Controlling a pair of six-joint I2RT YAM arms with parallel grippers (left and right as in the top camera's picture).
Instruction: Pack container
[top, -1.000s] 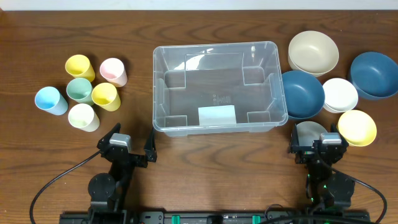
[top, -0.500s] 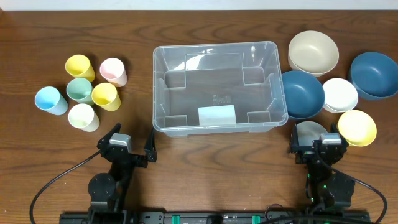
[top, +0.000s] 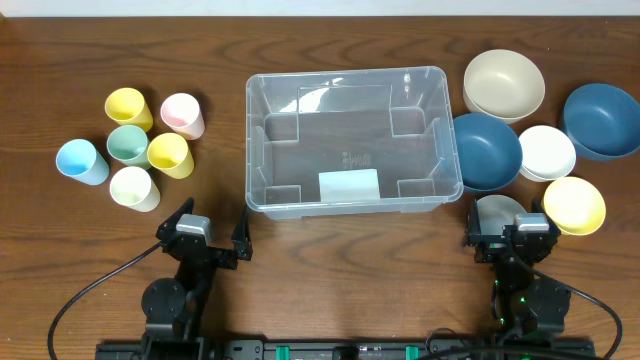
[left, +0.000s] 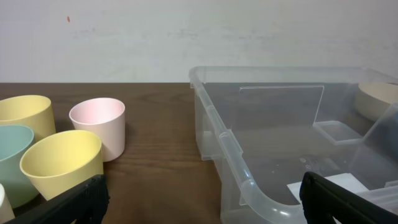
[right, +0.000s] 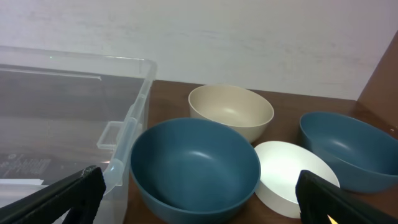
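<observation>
- large clear plastic rectangular container (top: 345, 135): upright at the middle of the dark wooden surface (top: 340, 275), open at the top, nothing inside; pale label (top: 348, 185) on its base by the near wall.
- left claw (top: 214, 215): jaws spread wide, grasping nothing. It sits at the near edge of the surface, just off the container's near-left corner and apart from it. In the left wrist view the container (left: 249, 180) fills the right half between the fingers (left: 68, 202).
- right claw (top: 505, 218): jaws spread wide, grasping nothing. It sits just off the container's near-right corner, not touching it. In the right wrist view the container wall (right: 121, 149) lies to the left.
- grey bowl (top: 497, 208): partly under the right claw in the overhead view (contact cannot be told).
- six plastic cups, clustered left of the container and well apart from it: yellow cup (top: 128, 105), pink cup (top: 182, 114), green cup (top: 128, 143), second yellow cup (top: 169, 154), light blue cup (top: 80, 161), cream cup (top: 133, 186).
- bowls right of the container: beige bowl (top: 503, 85), dark blue bowl (top: 487, 152) against the container's right wall, white bowl (top: 547, 152), second dark blue bowl (top: 601, 121), pale yellow bowl (top: 574, 205).
</observation>
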